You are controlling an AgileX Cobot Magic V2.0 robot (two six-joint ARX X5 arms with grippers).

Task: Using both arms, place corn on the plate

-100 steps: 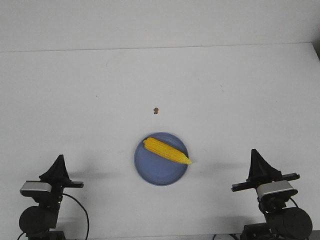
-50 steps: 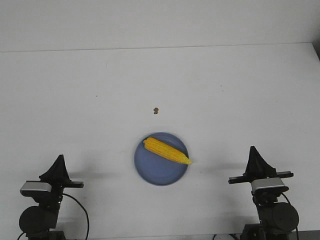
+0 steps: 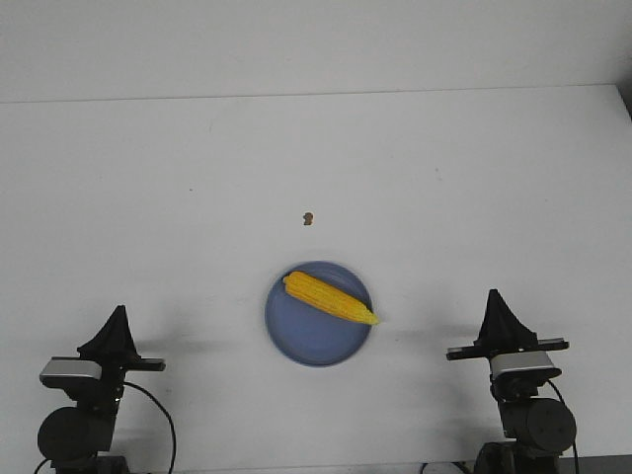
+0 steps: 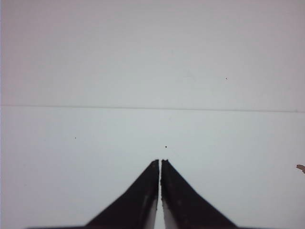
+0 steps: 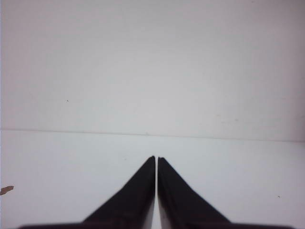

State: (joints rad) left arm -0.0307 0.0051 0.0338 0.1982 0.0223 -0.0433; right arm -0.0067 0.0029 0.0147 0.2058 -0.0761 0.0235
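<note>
From my station I see the corn (image 3: 330, 298) lying across the plate (image 3: 306, 341) near the middle of the white table (image 3: 316, 168), its blunt orange-tinged end toward ten o'clock and its pointed tip toward four o'clock, where it just overhangs the plate's rim. The cob sits on the far half of the dish, leaving the near part of the blue surface bare. A tiny brown speck (image 3: 308, 218) rests on the table at twelve o'clock from the plate, apart from it. The left gripper (image 3: 118, 314) is parked at about eight o'clock from the plate, well apart from it, pointing away from me over the table. In the left wrist view I read its fingers (image 4: 143, 193) as pressed almost together, only a hairline of white between them, with nothing caught there. The right gripper (image 3: 493, 297) stands at about four o'clock from the plate, also well apart. Its fingers (image 5: 178, 195) in the right wrist view are likewise drawn together to a thin slit and carry nothing. Both wrist cameras look out over bare table to a pale wall, each with the brown speck (image 4: 300, 167) (image 5: 6, 190) at the edge of frame.
</note>
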